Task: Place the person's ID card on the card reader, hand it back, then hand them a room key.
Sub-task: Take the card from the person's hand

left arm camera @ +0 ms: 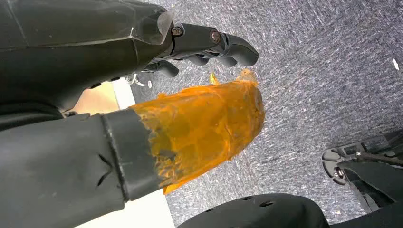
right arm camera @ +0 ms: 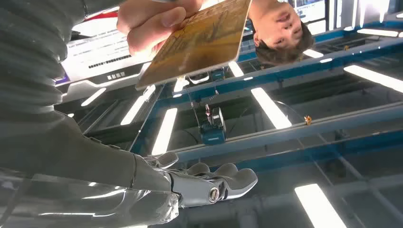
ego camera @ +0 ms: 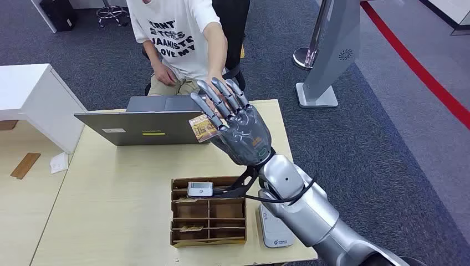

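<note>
The right arm [ego camera: 310, 210] reaches up and forward from the lower right of the head view, its silver forearm rising to the right hand [ego camera: 235, 124], which is lifted with its back toward the camera and its fingers [ego camera: 219, 94] spread and pointing away. A card [ego camera: 202, 128] sits at the thumb side of this hand, and the right wrist view shows a person's hand [right arm camera: 152, 21] gripping that same card. The left hand [left arm camera: 190, 95] hangs low, its dark fingers [left arm camera: 228, 47] curled loosely beside an orange-wrapped thumb [left arm camera: 209, 123].
</note>
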You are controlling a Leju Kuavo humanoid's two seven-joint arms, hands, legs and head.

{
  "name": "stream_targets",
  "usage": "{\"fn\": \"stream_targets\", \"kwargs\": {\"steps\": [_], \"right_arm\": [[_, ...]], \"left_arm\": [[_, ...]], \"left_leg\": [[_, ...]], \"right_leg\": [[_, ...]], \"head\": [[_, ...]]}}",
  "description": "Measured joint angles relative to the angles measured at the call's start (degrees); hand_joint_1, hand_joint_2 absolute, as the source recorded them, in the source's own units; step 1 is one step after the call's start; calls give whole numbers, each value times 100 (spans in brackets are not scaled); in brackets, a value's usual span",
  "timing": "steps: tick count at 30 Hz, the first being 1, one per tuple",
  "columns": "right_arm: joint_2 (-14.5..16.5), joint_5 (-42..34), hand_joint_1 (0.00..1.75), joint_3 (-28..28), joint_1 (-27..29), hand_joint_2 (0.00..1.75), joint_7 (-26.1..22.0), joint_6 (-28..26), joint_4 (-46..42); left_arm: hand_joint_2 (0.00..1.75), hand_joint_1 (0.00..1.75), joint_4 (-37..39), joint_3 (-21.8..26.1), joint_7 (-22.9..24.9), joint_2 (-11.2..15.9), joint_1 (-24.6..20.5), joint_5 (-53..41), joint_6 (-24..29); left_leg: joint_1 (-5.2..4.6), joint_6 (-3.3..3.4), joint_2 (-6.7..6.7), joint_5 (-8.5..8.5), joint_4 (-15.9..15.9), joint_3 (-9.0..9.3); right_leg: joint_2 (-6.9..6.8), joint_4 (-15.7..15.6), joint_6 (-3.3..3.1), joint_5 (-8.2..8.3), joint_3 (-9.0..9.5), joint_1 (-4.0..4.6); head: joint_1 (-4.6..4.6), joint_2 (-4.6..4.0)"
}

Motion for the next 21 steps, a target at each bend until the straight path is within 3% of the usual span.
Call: {"fn": "stream_targets", "kwargs": {"steps": [2,3,6,21], "right_arm": [[4,7,103,1,-18,175,11,3,68],[7,13,134,1,-33,175,21,4,127],[12,14,170,1,-46,175,34,6,259],[13,-8,175,-14,-47,175,57,-2,537]], "left_arm": [[0,0,0,0,3,0,-1,0,-2],[0,0,0,0,5,0,-1,0,-3],[0,0,0,-2,25,0,0,0,-8],[0,0,0,-2,43,0,0,2,-10]], "left_leg": [[0,0,0,0,0,0],[0,0,-1,0,0,0],[0,0,-1,0,0,0],[0,0,0,0,1,1]], "right_leg": [[0,0,0,0,0,0],[0,0,0,0,0,0],[0,0,0,0,0,0],[0,0,0,0,0,0]], "head": [[1,0],[1,0],[1,0],[1,0]]}}
